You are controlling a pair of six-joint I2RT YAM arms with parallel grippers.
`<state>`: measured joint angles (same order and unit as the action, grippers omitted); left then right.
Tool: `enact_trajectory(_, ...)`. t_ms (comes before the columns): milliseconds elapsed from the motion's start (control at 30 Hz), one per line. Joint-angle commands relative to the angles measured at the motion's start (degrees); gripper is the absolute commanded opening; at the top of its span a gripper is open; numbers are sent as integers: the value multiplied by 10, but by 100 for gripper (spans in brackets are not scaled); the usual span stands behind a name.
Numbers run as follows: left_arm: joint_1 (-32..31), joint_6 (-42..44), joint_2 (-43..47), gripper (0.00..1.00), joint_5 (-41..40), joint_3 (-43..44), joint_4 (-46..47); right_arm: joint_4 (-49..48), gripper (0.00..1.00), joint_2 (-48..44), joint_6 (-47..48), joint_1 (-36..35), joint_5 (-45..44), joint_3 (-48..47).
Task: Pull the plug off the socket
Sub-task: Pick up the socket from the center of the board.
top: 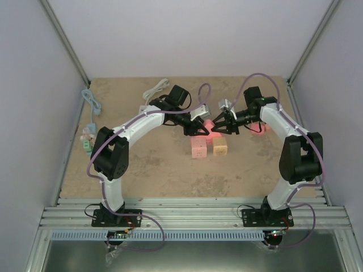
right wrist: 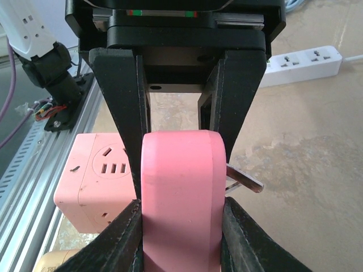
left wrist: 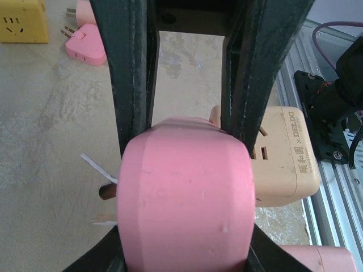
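Observation:
My left gripper (top: 199, 130) and right gripper (top: 220, 128) meet tip to tip above the table's middle, with a pink plug (top: 210, 126) between them. In the left wrist view the left gripper (left wrist: 184, 249) is shut on a broad pink plug body (left wrist: 184, 198); bare metal prongs (left wrist: 105, 192) stick out on its left. In the right wrist view the right gripper (right wrist: 181, 238) is shut on a narrower pink body (right wrist: 181, 181) with a prong (right wrist: 245, 181) to its right. I cannot tell whether it is one piece or two. A pink socket cube (top: 198, 148) (right wrist: 96, 170) lies on the table below.
A beige socket cube (top: 220, 147) (left wrist: 283, 164) sits beside the pink one. Another pink piece (top: 258, 129) lies under the right arm. A white power strip (top: 150, 105) (right wrist: 306, 62) lies at the back left and cables (top: 89, 122) at the far left. A yellow cube (left wrist: 22, 20) and a loose pink plug (left wrist: 85, 42) also show.

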<state>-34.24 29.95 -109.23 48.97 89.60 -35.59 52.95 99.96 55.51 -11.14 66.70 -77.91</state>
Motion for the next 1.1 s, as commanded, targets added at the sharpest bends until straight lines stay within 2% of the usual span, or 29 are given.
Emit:
enact_trajectory(0,0,-6,-5,0,3,11,-12,-22,37,-12,-31,1,17,-11)
enact_trajectory(100,13,-33,5,0,1,3,9,-32,52,-17,-46,14,-2,-12)
enact_trajectory(133,18,-43,9,0,-3,0,18,-42,63,-22,-56,19,-10,-8)
enact_trajectory(167,23,-50,14,0,-9,-4,25,-57,92,-28,-68,24,-19,-2)
enact_trajectory(200,28,-56,20,0,-14,-8,32,-74,97,-36,-79,29,-30,5)
enact_trajectory(400,54,-88,59,0,-39,-39,82,-152,98,-85,-118,37,-108,47)
enact_trajectory(500,60,-83,65,0,-51,-41,66,-184,98,-118,-122,37,-136,69)
enact_trajectory(600,76,-81,72,0,-31,-54,56,-219,98,-157,-115,37,-162,95)
enact_trajectory(733,115,-102,65,0,17,-49,24,-263,98,-231,-54,37,-163,161)
enact_trajectory(800,132,-106,47,0,23,-22,-26,-306,98,-280,-29,37,-159,214)
enact_trajectory(933,159,-46,0,0,52,35,-156,-384,98,-369,-4,37,-155,312)
enact_trajectory(1067,185,19,-21,0,86,40,-236,-370,98,-385,10,36,-151,326)
